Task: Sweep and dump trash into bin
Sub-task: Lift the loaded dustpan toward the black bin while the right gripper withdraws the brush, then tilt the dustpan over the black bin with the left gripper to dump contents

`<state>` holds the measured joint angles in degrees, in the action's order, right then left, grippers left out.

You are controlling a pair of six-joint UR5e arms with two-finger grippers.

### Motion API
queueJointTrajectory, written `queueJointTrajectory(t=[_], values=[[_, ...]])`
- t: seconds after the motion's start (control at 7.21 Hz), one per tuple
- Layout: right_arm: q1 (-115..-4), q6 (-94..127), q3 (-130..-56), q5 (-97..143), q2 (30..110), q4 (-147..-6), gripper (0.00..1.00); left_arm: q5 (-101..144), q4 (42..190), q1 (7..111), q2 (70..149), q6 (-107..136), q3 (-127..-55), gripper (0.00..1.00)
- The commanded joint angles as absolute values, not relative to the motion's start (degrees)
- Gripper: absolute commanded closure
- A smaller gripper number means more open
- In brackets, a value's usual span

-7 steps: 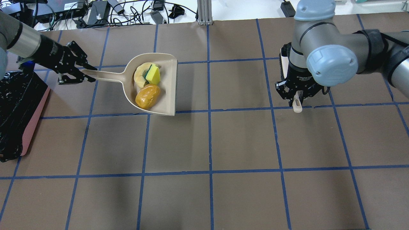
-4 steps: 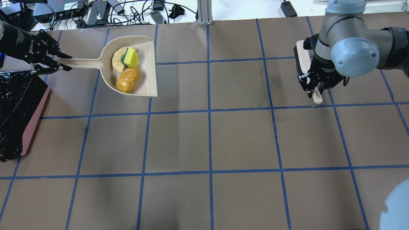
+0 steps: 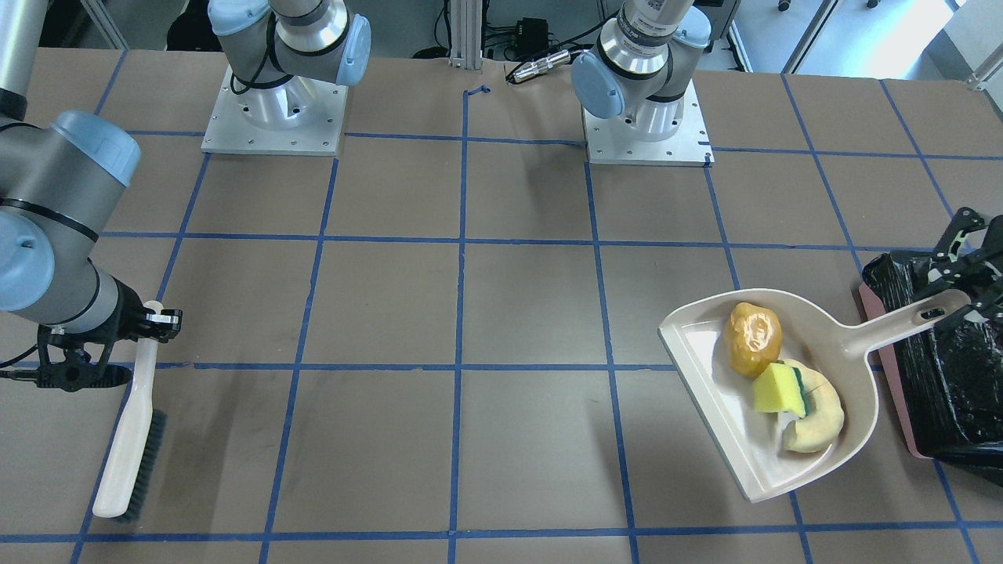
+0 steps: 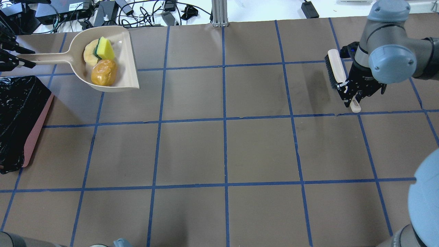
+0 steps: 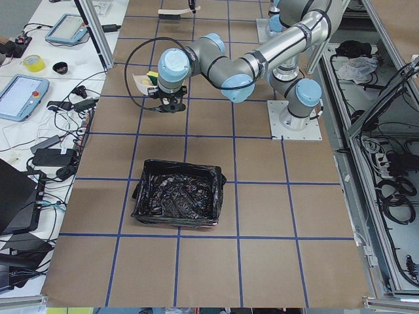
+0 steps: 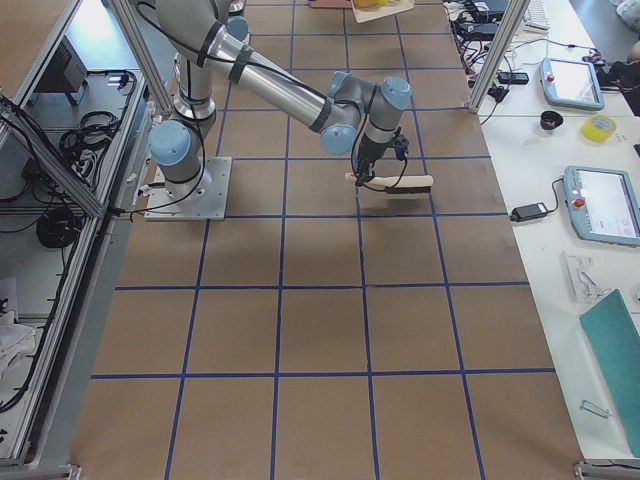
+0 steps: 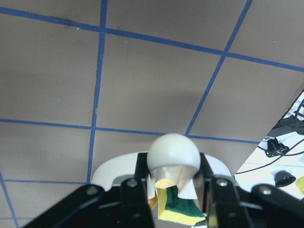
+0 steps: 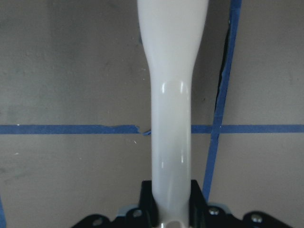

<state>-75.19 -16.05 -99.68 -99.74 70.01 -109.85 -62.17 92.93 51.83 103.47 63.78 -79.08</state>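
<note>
Wide brown surface (image 4: 260,151) with its blue tape grid, and two arms at work on it. The bin (image 4: 17,113), black bag crinkled inside pink sides, sits close beside the left gripper (image 4: 27,58), on the robot's side of those jaws, and nothing from the pan lies in it. The left jaws are clenched on the tip of the beige dustpan (image 4: 125,73) handle, the pan reaching straight out beyond them and carried clear of the surface. Well apart from all that, the right gripper (image 4: 349,92) has its jaws clamped around the handle of the white brush (image 4: 334,70), the bristled head sticking out past them, dark bristles facing sideways. All the trash rides in the pan, out ahead of the left jaws: the glossy orange-yellow lump (image 4: 103,72) nearest the open lip, the pale crescent slice (image 4: 90,56) against the back wall, and the yellow sponge (image 4: 105,50) leaning on that slice, green backing toward it.
</note>
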Motion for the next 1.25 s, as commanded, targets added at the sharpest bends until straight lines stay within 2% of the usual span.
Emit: queueJointTrajectory(t=[0.0,0.28,0.55,0.69,1.11], values=[[-73.31,-16.78,-103.52,-102.13,69.96,-114.92,0.95,-59.52,99.56,47.75,105.55,59.62,-73.66,1.0],[-72.6,-16.87,-105.11,-102.83,69.96,-117.51,0.94,-59.24,102.64,43.17,107.22,53.11,-71.38,1.0],[-72.51,-18.09,-105.21,-102.92,69.96,-117.16,0.94,-63.16,106.33,40.36,111.16,48.36,-65.95,1.0],[-72.51,-18.19,-105.29,-102.57,69.87,-117.16,0.9,-64.06,107.22,38.25,113.44,46.08,-63.66,1.0],[-72.51,-18.19,-105.21,-102.31,69.96,-117.77,0.53,-66.34,108.72,33.85,118.55,40.27,-58.03,1.0]])
